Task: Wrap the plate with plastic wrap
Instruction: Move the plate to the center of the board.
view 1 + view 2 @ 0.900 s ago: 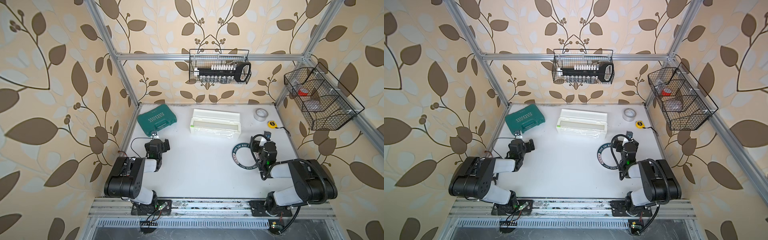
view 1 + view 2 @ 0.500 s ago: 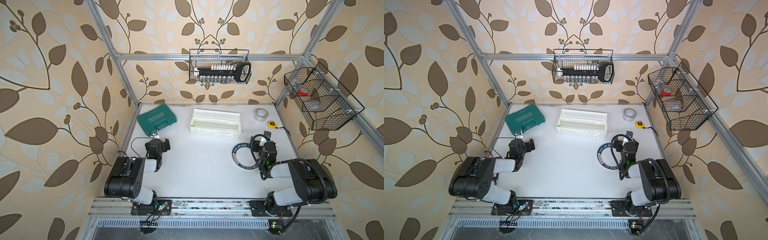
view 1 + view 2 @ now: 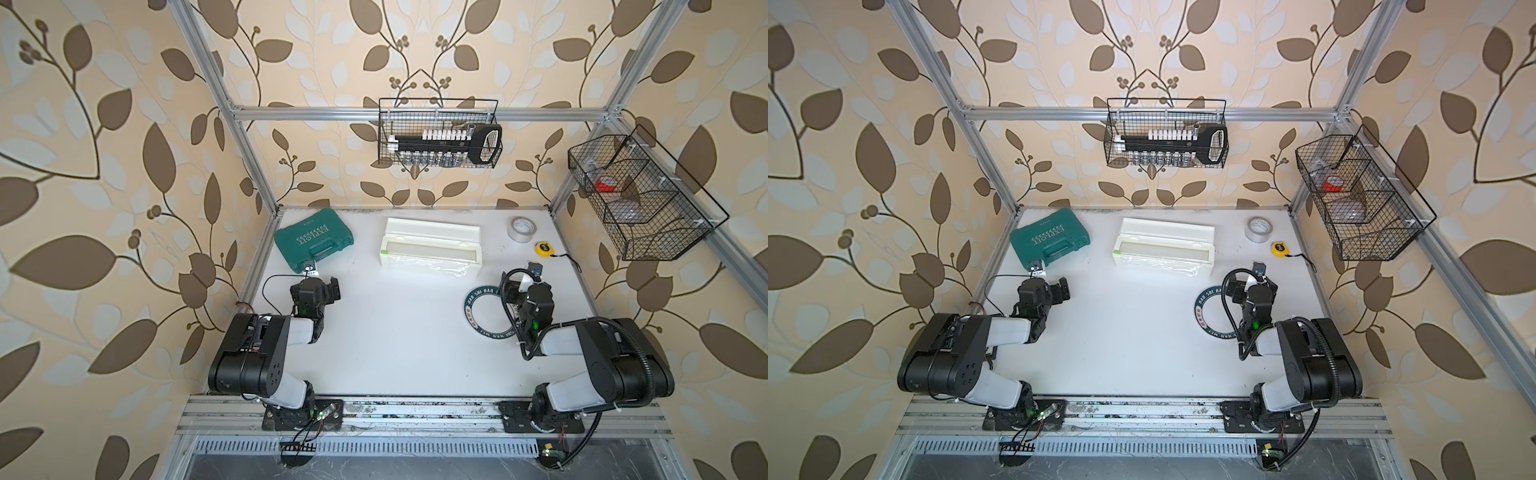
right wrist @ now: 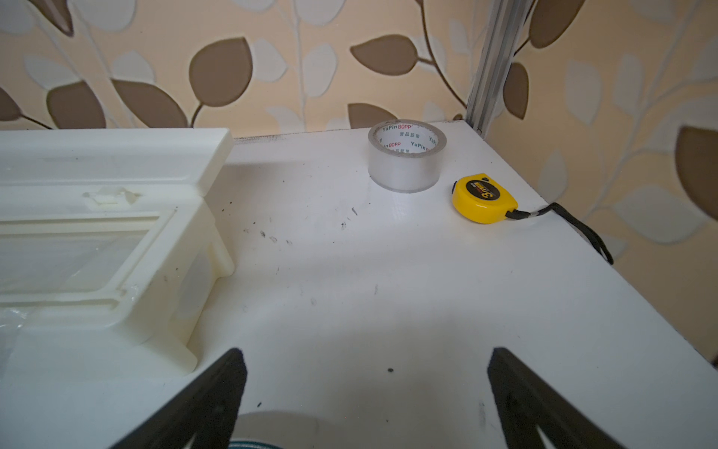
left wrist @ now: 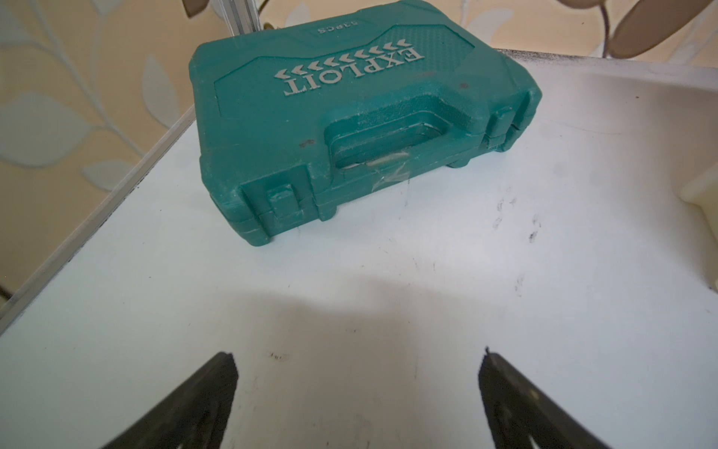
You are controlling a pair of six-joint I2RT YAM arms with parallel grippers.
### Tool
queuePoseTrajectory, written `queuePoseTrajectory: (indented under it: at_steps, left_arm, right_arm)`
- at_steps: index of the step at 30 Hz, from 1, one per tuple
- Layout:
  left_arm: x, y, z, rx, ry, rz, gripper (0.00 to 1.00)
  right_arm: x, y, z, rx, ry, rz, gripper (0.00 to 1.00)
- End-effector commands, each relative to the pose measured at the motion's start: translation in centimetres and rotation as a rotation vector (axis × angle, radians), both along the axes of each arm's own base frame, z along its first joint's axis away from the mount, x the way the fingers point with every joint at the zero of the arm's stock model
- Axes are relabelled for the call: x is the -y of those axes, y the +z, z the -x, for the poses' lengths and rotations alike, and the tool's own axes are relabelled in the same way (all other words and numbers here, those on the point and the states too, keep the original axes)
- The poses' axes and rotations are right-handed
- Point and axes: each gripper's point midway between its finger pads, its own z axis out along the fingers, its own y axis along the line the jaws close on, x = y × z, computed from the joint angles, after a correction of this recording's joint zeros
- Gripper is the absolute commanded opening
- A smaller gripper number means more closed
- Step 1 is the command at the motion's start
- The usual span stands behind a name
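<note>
Looking down in both top views, a white table fills the middle of the frame, and two black-and-white arms reach in from its bottom edge.

At lower left, the left gripper sits low over the table. In the left wrist view its two dark fingers are spread wide apart, with only tabletop between them.

At lower right, the right gripper is spread just as wide in the right wrist view, its fingers apart above the table.

The plate, white with a dark navy lettered rim, lies flat at centre right. The right arm's wrist covers the plate's right side in both top views, and whether they touch cannot be told.

Farther up, at centre, a long white dispenser box lies open. The plastic wrap, a glossy crinkled film, spills from the box's near edge onto the table, apart from the plate.

To the upper left of the table lies a closed green tool case, just beyond the left gripper. At the upper right corner a grey tape roll stands beside a yellow tape measure.

Highest in the frame, a black wire basket hangs on the back rail, and another wire basket hangs at the right.
</note>
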Motion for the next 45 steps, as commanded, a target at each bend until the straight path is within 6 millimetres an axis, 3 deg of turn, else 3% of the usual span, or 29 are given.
queuePoseTrajectory:
  at_steps: [1, 8, 13, 16, 19, 23, 27, 29, 30, 31, 32, 34, 37, 41, 45]
  left_arm:
    - [0.5, 1.5, -1.0, 0.052, -0.020, -0.002, 0.99]
    - [0.4, 1.5, -1.0, 0.054, -0.028, 0.012, 0.99]
    - [2.1, 2.3, -1.4, 0.039, -0.133, 0.004, 0.99]
    - [2.8, 4.3, -1.1, 0.001, -0.123, -0.022, 0.99]
    - [2.6, 6.1, 0.6, 0.029, -0.025, -0.020, 0.99]
    - [3.4, 10.1, 3.5, 0.099, 0.050, 0.002, 0.99]
    - [3.6, 12.9, 5.2, 0.112, 0.109, 0.166, 0.99]
    - [4.5, 14.2, 5.5, 0.098, 0.107, 0.277, 0.99]
    - [5.0, 14.8, 5.5, 0.092, 0.103, 0.328, 0.99]
    - [5.0, 15.3, 5.9, 0.074, 0.121, 0.371, 0.99]
    - [5.0, 16.0, 6.3, 0.066, 0.132, 0.393, 0.99]
    - [5.8, 17.7, 6.4, 0.077, 0.054, 0.372, 0.99]
    - [8.5, 19.0, 6.3, 0.067, -0.122, 0.389, 0.97]
    - [12.5, 17.7, 6.4, -0.084, -0.255, 0.517, 0.88]
    - [16.1, 16.2, 7.2, -0.135, -0.343, 0.565, 0.88]
  right_arm:
    - [0.0, 1.0, -0.7, 0.033, -0.004, 0.010, 0.98]
    - [0.0, 1.1, -0.6, 0.039, -0.005, 0.009, 0.99]
    - [-0.5, 3.1, -0.6, 0.001, -0.026, 0.051, 0.98]
    - [-0.2, 5.5, 0.5, 0.006, -0.069, -0.036, 0.99]
    - [-0.5, 6.6, 1.8, -0.009, -0.075, -0.136, 0.99]
    - [-1.2, 7.9, 3.9, -0.068, -0.102, -0.272, 0.99]
    - [-2.0, 9.1, 5.8, -0.069, -0.206, -0.646, 0.99]
    - [-5.0, 10.7, 5.6, -0.098, 0.027, -0.644, 0.99]
    - [-6.0, 10.7, 5.4, -0.092, 0.090, -0.669, 0.91]
    - [-6.2, 9.7, 5.6, -0.128, 0.085, -0.687, 0.80]
    - [-5.9, 7.9, 6.0, -0.206, 0.040, -0.684, 0.76]
    - [-5.2, 4.8, 7.0, -0.368, -0.041, -0.630, 0.78]
    - [-4.5, 2.3, 8.2, -0.513, -0.105, -0.576, 0.86]
    - [-2.1, 1.7, 8.9, -0.529, -0.214, -0.519, 0.90]
    - [0.7, 0.0, 8.8, -0.543, -0.303, -0.541, 0.95]
